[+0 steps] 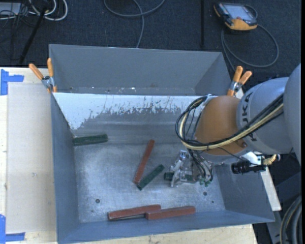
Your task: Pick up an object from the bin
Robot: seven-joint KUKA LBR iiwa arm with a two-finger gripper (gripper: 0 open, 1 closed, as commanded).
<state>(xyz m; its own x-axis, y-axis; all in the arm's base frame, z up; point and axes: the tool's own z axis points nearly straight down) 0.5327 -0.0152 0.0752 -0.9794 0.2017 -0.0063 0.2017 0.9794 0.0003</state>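
Five sticks [144,160] in grey bin [132,80], tool [180,177] beside central green stick [150,177]

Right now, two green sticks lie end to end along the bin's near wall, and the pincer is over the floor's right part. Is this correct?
Not quite: the left stick and the right stick of that pair are reddish brown, not green, as the camera view shows. The pincer is indeed over the floor's right part.

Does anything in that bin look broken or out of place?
Nothing stands out. The brown stick and green stick beside the gripper just lie loose, close together, in the bin.
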